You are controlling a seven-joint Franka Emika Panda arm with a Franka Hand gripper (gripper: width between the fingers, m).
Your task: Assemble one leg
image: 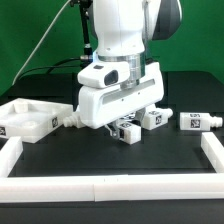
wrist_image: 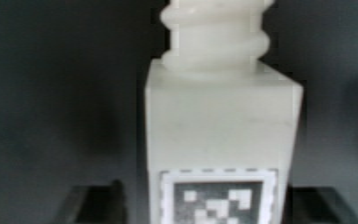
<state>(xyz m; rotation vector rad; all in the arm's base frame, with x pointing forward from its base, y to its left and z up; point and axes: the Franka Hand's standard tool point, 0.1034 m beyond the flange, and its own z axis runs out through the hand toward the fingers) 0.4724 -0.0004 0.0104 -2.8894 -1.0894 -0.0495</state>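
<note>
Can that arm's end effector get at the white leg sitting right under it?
Probably yes. The end effector hangs low over the leg, and the wrist view shows the leg between its fingers with nothing in the way. Whether it grips yet, I cannot tell.

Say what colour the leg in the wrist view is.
The leg is white with a black-and-white tag; clearest in the wrist view.

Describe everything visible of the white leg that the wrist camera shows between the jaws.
The leg is white and looks like matte plastic: a square block body with a rounded, ribbed peg at one end and a black-and-white marker tag on the face near the other. The dark jaws flank the tagged end; whether they press it is unclear.
</note>
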